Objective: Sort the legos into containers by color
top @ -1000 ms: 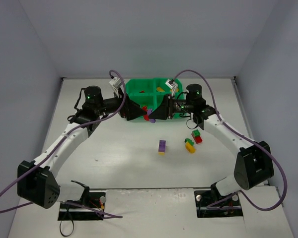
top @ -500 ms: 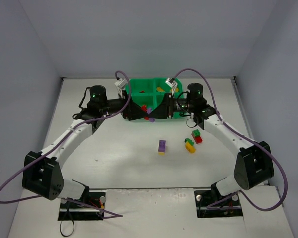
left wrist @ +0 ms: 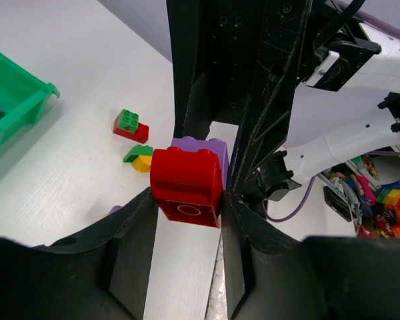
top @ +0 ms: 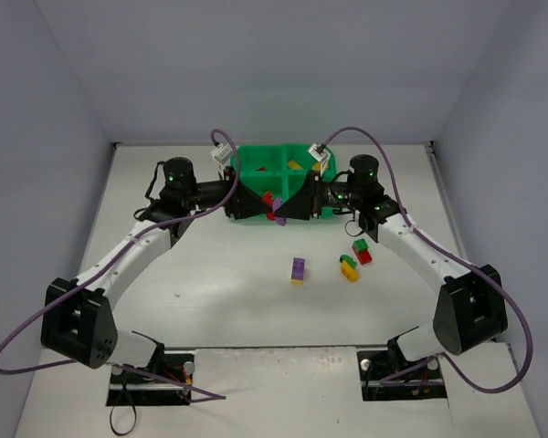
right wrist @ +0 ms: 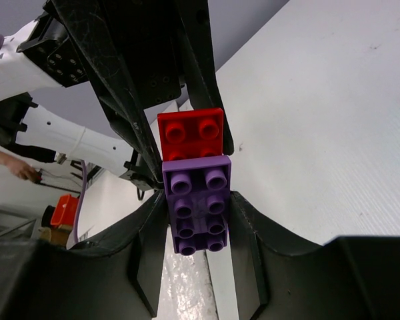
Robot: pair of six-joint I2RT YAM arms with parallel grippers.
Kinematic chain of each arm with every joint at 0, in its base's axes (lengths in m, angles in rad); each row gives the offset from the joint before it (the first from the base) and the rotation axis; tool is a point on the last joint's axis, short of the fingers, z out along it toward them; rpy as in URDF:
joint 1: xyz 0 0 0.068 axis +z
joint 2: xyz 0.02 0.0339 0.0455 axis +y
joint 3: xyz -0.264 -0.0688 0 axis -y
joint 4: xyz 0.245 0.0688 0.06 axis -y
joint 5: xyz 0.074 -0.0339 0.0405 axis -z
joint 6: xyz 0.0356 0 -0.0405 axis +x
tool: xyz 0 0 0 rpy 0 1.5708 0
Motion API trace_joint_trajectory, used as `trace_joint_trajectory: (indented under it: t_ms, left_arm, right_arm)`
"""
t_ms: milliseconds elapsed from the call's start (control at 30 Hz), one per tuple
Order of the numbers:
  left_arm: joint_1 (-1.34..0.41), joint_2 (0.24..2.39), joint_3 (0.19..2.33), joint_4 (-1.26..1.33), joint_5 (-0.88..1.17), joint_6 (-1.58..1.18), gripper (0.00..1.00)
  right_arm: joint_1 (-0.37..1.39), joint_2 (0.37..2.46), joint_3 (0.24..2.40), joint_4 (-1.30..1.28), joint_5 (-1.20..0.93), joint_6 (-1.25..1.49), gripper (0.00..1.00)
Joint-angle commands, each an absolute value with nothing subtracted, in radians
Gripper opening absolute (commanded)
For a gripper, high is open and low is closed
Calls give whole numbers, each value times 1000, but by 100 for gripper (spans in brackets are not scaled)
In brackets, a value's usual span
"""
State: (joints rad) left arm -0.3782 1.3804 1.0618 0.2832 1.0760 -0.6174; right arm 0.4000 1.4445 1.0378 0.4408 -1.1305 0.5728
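Nearest the bases, on the table [top: 210,301], three loose lots wait. They are a purple-on-yellow stack [top: 298,270], a green-and-yellow piece [top: 349,267] and a green-on-red piece [top: 361,251], all right of centre and well apart from the tray. Each is 2 colours stuck together (so each prob. needs splitting, not just a drop).

Further out the arms meet nose to nose. The left gripper [left wrist: 187,207] is closed tight on the sides of a red brick [left wrist: 187,187]. The right gripper [right wrist: 197,223] is closed tight on a purple brick [right wrist: 197,200]. Red and purple are joined, purple overlapping part of red, w/ no gap seen btwn them. From above the pair sits right at the near wall of the tray [top: 256,162]; it's held well above that wall.

This looks like a pull-apart step. Risks:
- If the 2 pulls aren't in line w/ the join, the bricks bind and one could slide out of its fingers.
- If they pop free suddenly, a brick may fly off, or land in the wrong compartment or on the table.
- The fingertips are v. close, so a small misjudged move could knock them together.

Beyond, a back compartment shows a yellow brick [top: 295,165]. The near compartments are mostly hidden by both grippers, so contents there can't be read. The arms themselves look like the main obstruction to a drop.
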Motion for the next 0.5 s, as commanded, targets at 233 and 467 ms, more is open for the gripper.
trace_joint_trajectory:
  t_ms: [233,467]
  left_arm:
    - [-356,1359,1034,652,1178,-827,0]
    - [-356,1355,1019,695,1226,-876,0]
  right_arm:
    - [357,1345,977,522,-1173,549,0]
    - [334,1301,950,511,-1186,508,0]
